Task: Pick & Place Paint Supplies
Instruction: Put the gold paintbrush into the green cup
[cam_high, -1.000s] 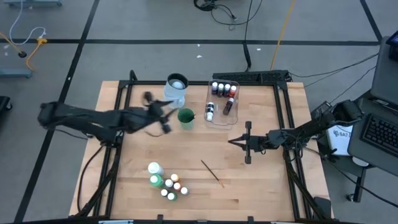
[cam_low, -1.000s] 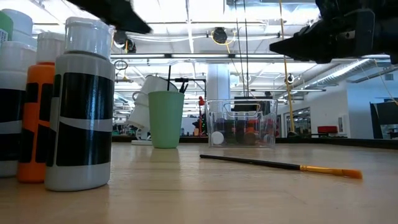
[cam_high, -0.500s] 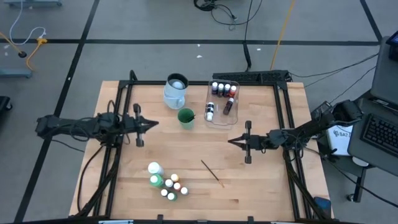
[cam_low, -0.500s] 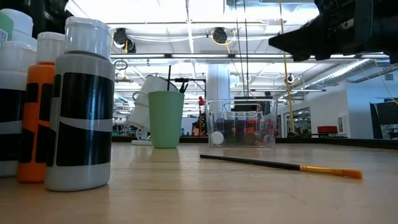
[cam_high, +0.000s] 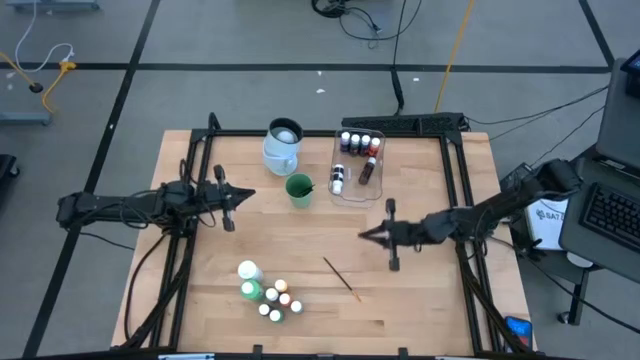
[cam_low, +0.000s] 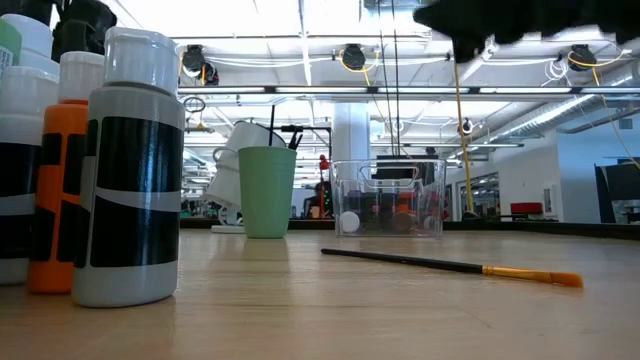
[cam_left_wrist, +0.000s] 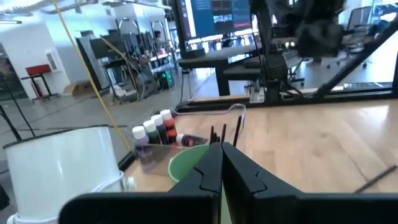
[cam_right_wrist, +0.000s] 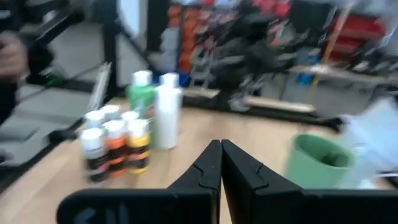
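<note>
Several tiny paint bottles (cam_high: 273, 298) stand near the table's front beside a larger white bottle (cam_high: 248, 269) and a green one (cam_high: 250, 290); the low view shows them close up (cam_low: 130, 170). A thin brush (cam_high: 340, 277) lies flat on the wood to their right. More brushes stand in a green cup (cam_high: 298, 188). My left gripper (cam_high: 250, 194) is shut and empty, level, left of the cup (cam_left_wrist: 186, 163). My right gripper (cam_high: 362, 234) is shut and empty, level, above the table right of the brush, facing the bottles (cam_right_wrist: 115, 143).
A clear tub (cam_high: 358, 165) holding small bottles sits at the far middle, with a pale-blue jug (cam_high: 283, 145) left of it behind the cup. Black frame rails (cam_high: 195, 180) run along both table sides. Bare wood lies between the two grippers.
My left gripper has drawn back from beside the green cup toward the table's left edge and sunk lower, ending level. My right gripper has risen and shifted slightly toward the table's left, leaving most of the low view. No object has moved.
</note>
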